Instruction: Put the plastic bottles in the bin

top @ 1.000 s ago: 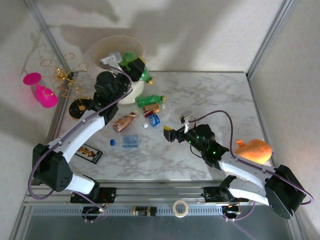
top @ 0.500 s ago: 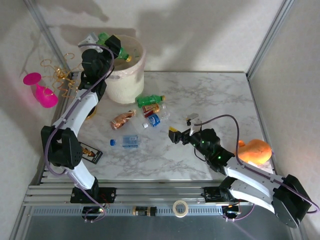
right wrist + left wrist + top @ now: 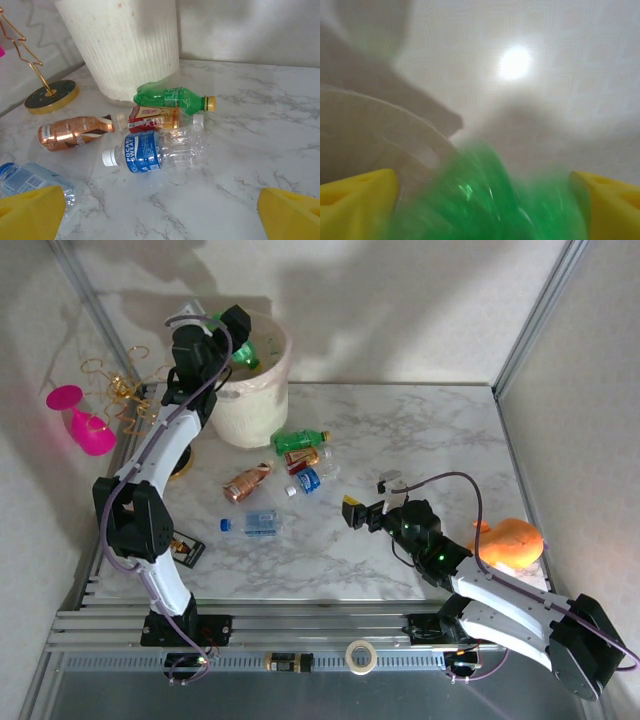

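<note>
Green bottle [image 3: 244, 352], blurred, loose between the wide-spread fingers of the left gripper [image 3: 228, 332], above the mouth of the bin [image 3: 262, 405] at 11 o'clock on the table [image 3: 420, 430]. Right gripper [image 3: 368, 496] parted and empty, other bottles [image 3: 155, 147] lying at its 10 o'clock near the bin's foot.

Overhead, two wrist close-ups (bin [image 3: 246, 412] shared)

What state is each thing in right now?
left gripper: open
right gripper: open
bin: upright, under the left gripper
blurred green bottle: at the bin's mouth
capped green bottle: lying on its side
copper-brown bottle: lying on its side
blue-labelled bottle: lying, capped
</note>
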### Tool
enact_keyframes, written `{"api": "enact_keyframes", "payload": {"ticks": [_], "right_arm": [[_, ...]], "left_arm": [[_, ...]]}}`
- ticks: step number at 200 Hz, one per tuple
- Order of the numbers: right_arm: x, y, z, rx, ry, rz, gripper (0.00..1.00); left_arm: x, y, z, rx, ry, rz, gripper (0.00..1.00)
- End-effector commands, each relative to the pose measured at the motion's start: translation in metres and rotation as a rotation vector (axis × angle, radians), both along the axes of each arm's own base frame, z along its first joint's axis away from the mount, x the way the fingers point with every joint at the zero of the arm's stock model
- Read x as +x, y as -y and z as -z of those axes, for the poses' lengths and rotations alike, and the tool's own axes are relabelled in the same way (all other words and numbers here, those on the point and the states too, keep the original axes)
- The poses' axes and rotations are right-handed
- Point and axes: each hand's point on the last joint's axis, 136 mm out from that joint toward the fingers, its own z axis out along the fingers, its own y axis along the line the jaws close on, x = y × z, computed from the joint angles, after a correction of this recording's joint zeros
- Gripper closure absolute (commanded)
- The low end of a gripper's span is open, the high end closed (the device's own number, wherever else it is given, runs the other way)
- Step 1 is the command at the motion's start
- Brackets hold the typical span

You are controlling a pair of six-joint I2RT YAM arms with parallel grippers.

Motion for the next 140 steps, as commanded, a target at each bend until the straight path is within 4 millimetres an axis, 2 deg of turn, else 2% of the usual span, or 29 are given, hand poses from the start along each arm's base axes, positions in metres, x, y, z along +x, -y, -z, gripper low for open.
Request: {"api": "enact_keyframes", "payload": {"ticks": [1, 33, 63, 101, 120, 140], "right_arm": [[0.001, 0.006, -0.001, 0.017, 0.006, 0.033, 0.01], [0.002, 0.007, -0.002, 0.017, 0.009, 0.038, 0.01], [0.002, 0.006, -0.002, 0.021, 0.011, 0.039, 0.01], [0.006, 0.001, -0.002, 0.025, 0.006, 0.032, 0.01], [0.009, -0.004, -0.002, 0.032, 0.003, 0.024, 0.01], [0.013, -0.01, -0.003, 0.038, -0.006, 0.017, 0.01]], "left_arm": [[-0.001, -0.003, -0.018, 0.01, 0.023, -0.007, 0.0], [-0.009, -0.003, -0.03, 0.007, 0.043, -0.004, 0.0], [-0.028, -0.003, -0.048, 0.01, 0.088, 0.004, 0.0], [-0.072, 0.007, -0.08, 0.04, 0.173, 0.033, 0.0], [-0.099, 0.018, -0.084, 0.057, 0.205, 0.062, 0.0], [-0.126, 0.032, -0.075, 0.077, 0.208, 0.106, 0.0]]}}
